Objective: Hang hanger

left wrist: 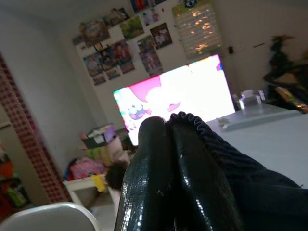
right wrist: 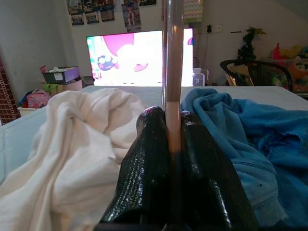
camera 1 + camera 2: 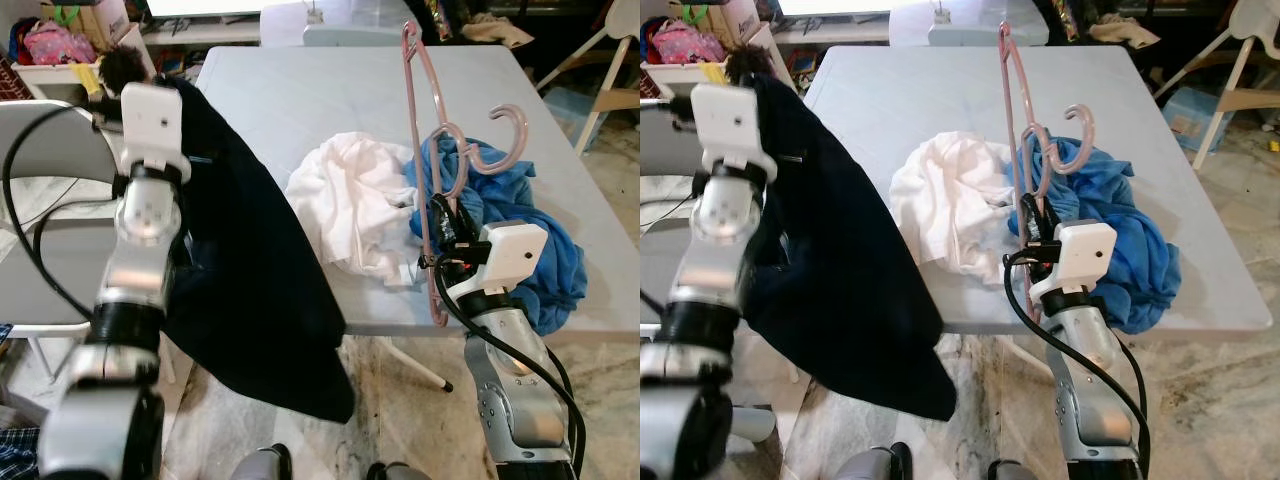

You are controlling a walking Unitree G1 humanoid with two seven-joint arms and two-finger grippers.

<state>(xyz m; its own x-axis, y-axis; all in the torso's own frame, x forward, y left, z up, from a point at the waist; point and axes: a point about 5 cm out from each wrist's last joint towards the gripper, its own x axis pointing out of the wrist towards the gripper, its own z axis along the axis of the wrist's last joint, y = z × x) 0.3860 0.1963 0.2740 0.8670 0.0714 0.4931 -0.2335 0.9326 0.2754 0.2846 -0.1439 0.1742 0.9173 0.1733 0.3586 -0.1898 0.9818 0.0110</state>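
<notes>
My right gripper (image 3: 438, 232) sits at the near edge of the worktop (image 3: 300, 100), its glossy black fingers (image 2: 149, 159) pinched tight on the thin pink bar of the hanger (image 3: 415, 150). The hanger is smooth plastic and stands nearly upright out of my grip, one long arm rising over the worktop and its curled hook (image 3: 500, 140) bending off to my right above the blue cloth (image 3: 520, 230). That cloth is soft and rumpled, with a frayed hem showing in the right wrist view. Just beside it, touching, lies a crumpled white cloth (image 3: 350, 205), thin and creased.

My left gripper (image 1: 178, 168) is raised at the worktop's left side, fingers pressed together on a fold of the dark garment (image 3: 250, 290), a finely ribbed navy fabric that drapes down past the worktop edge towards the floor.

The worktop is pale grey and matt. I can read no writing anywhere.
</notes>
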